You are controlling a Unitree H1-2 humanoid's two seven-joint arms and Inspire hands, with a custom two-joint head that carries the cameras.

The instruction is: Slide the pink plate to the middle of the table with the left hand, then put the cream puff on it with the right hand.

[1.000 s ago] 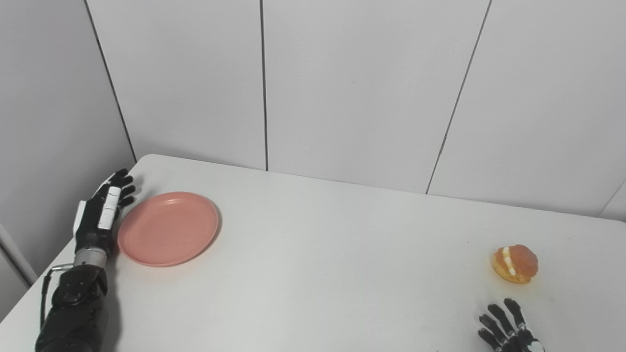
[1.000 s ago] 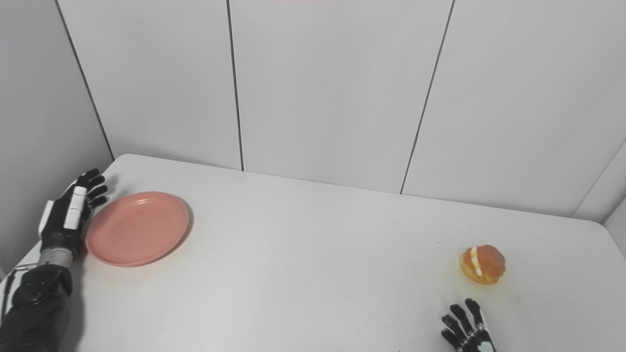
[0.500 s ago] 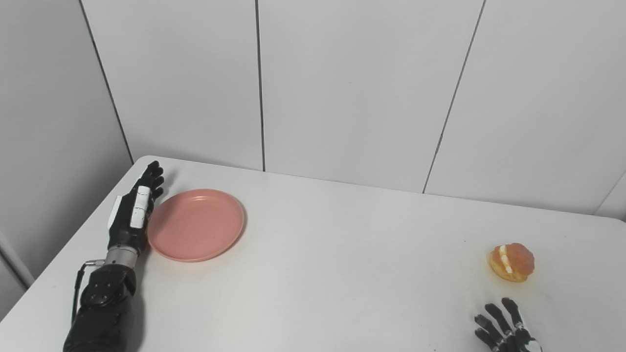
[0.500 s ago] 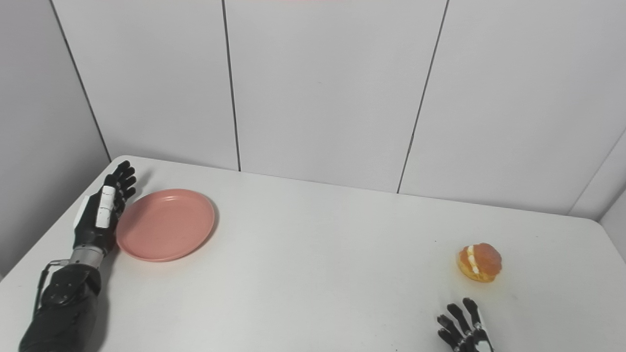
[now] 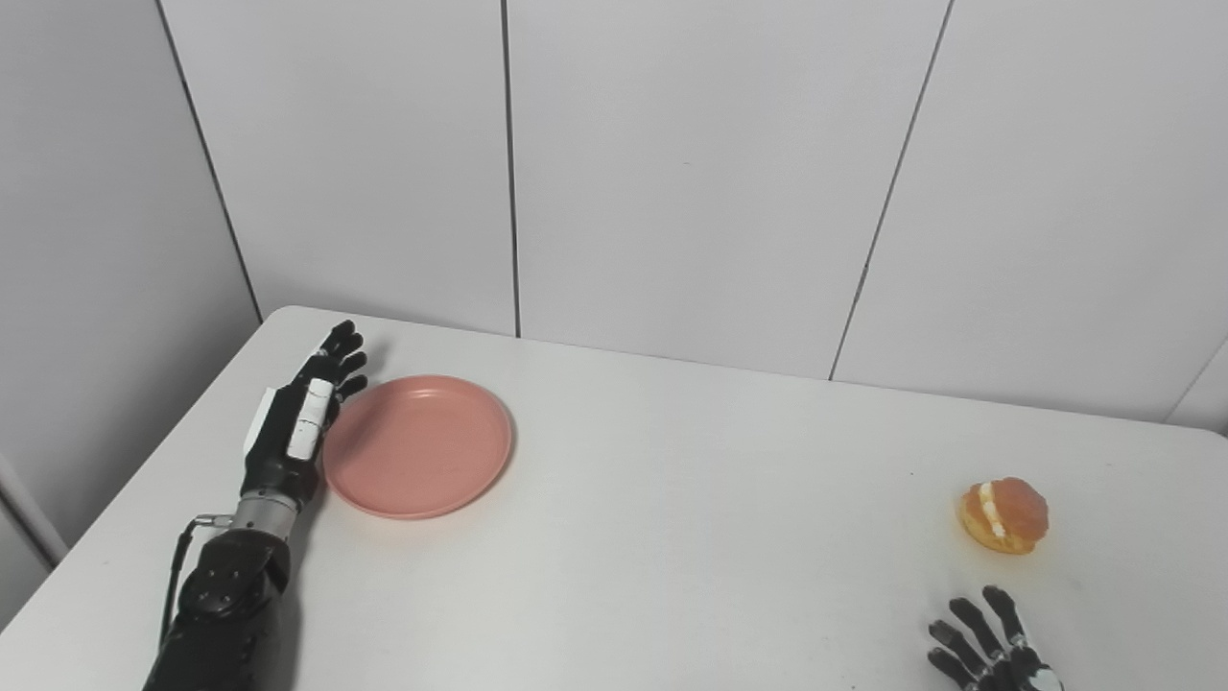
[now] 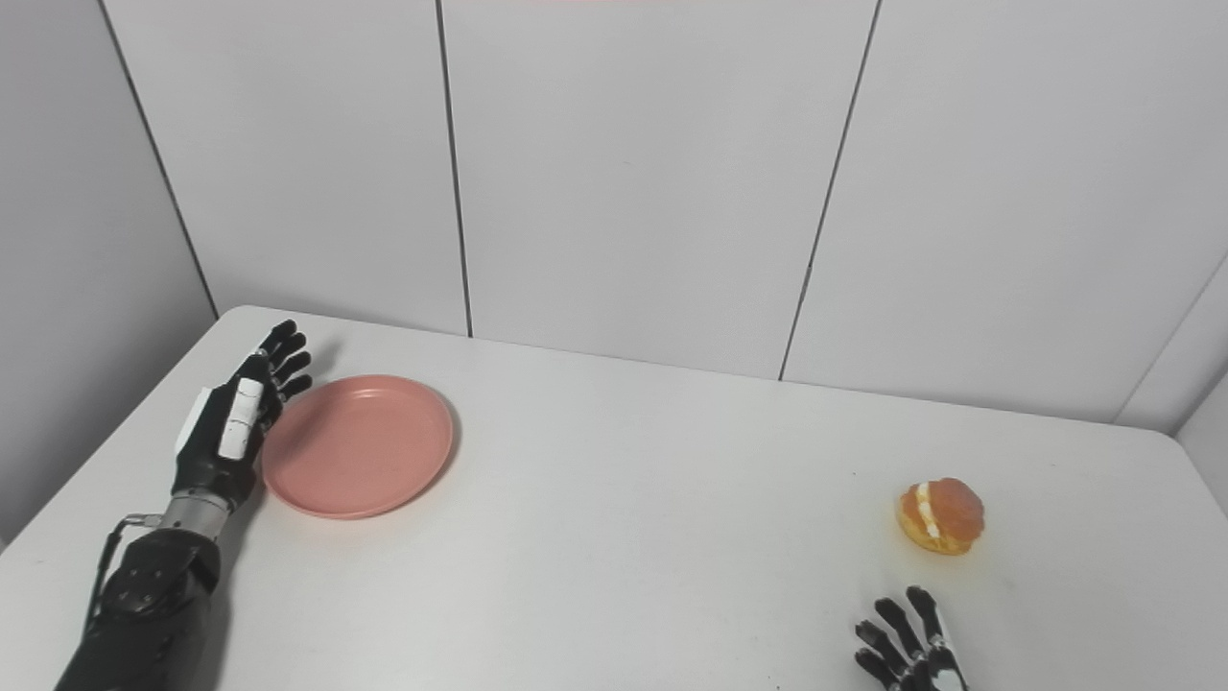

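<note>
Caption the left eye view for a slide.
Left hand pushes pink plate sideways; cream puff waits by right hand.

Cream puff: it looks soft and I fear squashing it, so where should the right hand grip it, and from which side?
Judging by its pose, grip the cream puff by its brown shells, either side of the upright cream seam, right hand descending from above.
</note>
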